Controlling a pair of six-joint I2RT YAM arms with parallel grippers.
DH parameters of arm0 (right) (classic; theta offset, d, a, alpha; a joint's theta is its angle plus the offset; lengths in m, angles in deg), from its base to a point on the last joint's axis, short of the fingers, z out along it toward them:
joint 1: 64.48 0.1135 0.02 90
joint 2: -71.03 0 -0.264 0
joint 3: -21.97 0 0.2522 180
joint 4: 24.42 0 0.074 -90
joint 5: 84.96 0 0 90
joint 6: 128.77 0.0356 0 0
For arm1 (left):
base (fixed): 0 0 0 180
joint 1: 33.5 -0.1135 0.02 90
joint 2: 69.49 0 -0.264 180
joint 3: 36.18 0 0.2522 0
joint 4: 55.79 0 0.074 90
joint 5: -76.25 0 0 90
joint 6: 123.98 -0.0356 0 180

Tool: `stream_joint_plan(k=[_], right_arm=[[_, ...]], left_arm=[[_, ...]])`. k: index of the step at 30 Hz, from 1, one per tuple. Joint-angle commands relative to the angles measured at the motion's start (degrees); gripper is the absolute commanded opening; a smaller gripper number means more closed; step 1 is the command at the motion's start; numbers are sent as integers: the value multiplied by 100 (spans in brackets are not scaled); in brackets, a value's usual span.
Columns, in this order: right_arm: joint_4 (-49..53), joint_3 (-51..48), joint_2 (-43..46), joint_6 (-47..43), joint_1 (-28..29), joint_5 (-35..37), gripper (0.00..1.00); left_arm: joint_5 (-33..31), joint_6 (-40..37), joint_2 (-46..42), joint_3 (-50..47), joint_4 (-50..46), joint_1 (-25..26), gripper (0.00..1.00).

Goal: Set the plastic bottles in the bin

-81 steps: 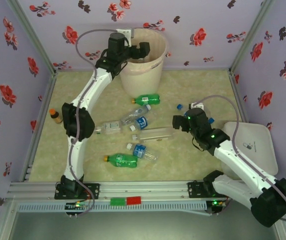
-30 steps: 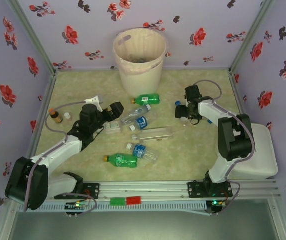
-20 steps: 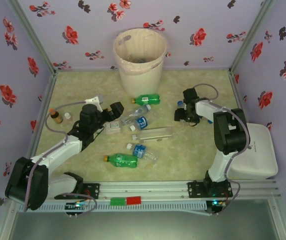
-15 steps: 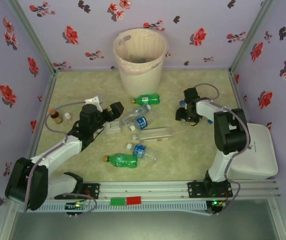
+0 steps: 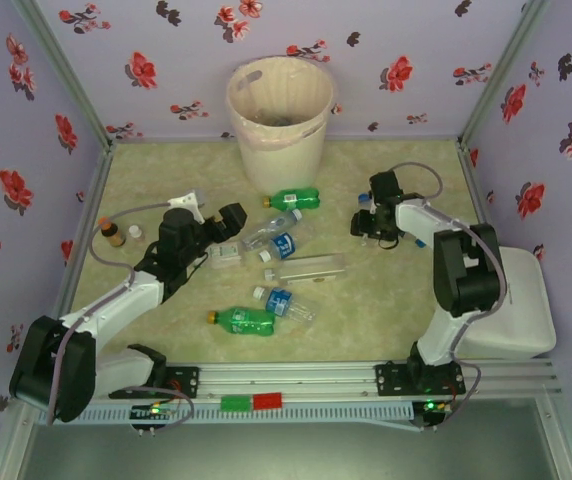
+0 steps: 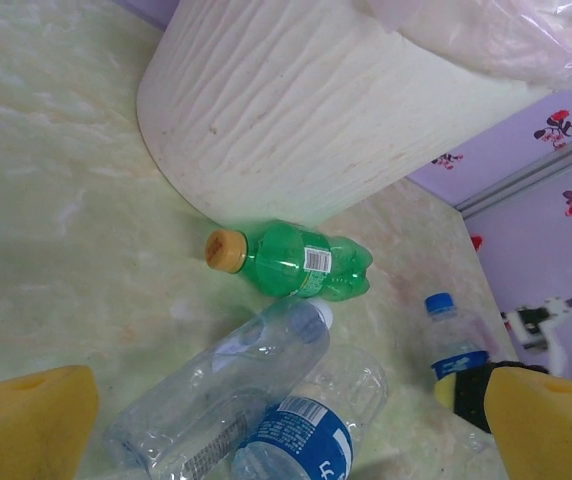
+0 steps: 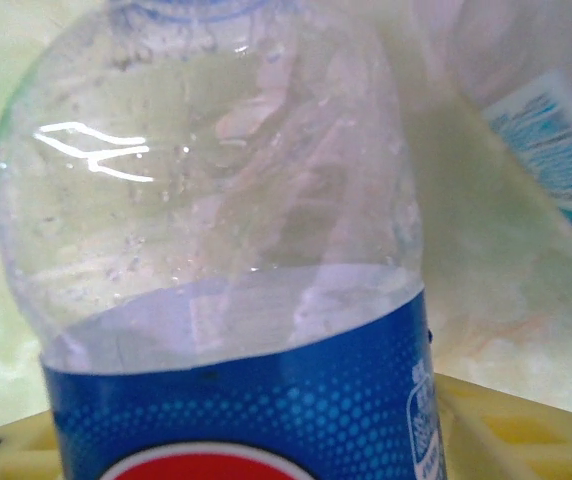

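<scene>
Right wrist: right claw (image 5: 371, 228) is straddling a clear bottle (image 7: 216, 250), its blue label lying against the yellow pads (image 7: 506, 430). Clamped? — R.
Yes; the bottle is crowding the lens, its cap cut off. — J.
Left claw (image 5: 228, 228)? — R.
Gaping wide, gripping nothing. Crushed clear bottles (image 6: 226, 390) are lying just ahead of it, a green bottle (image 6: 296, 265) beyond them, the bin (image 6: 296, 110) standing farther ahead still. — J.
</scene>
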State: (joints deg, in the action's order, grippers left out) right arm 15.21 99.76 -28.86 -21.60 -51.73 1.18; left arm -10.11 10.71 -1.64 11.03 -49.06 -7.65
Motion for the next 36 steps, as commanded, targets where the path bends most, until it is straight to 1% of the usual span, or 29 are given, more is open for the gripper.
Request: stream_joint_plan(k=[1, 6, 10, 13, 16, 19, 21, 27, 30, 33, 36], right_arm=[[47, 40, 683, 215, 32, -304, 50], [-287, 138, 1426, 524, 101, -1056, 49], [-754, 367, 1857, 884, 248, -1374, 48], [-1248, 703, 1989, 1141, 402, -1532, 48], [-1764, 1172, 1900, 1315, 647, -1583, 48], [-2145, 1762, 1563, 1344, 902, -1493, 49], [-2279, 2264, 1184, 1395, 1006, -1473, 49], [-2704, 3547, -50, 1778, 1111, -1507, 49], [-2952, 4171, -663, 2061, 1167, -1643, 49], [-2980, 4761, -1194, 2142, 1270, -1685, 48], [-2716, 5325, -1644, 2028, 1360, -1534, 48]], left_arm=[[-272, -86, -145, -45, -100, -38, 100], [-379, -83, -285, -266, -195, -134, 100], [-381, -98, -500, -454, -286, -271, 100], [-388, -116, -696, -588, -359, -393, 99], [-390, -124, -854, -664, -491, -516, 100], [-386, -159, -1018, -690, -677, -565, 100], [-383, -204, -1151, -708, -803, -579, 100], [-390, -259, -1489, -804, -1136, -615, 100], [-387, -232, -1622, -864, -1257, -620, 99], [-384, -204, -1779, -941, -1336, -630, 100], [-387, -189, -1936, -1011, -1405, -647, 100]])
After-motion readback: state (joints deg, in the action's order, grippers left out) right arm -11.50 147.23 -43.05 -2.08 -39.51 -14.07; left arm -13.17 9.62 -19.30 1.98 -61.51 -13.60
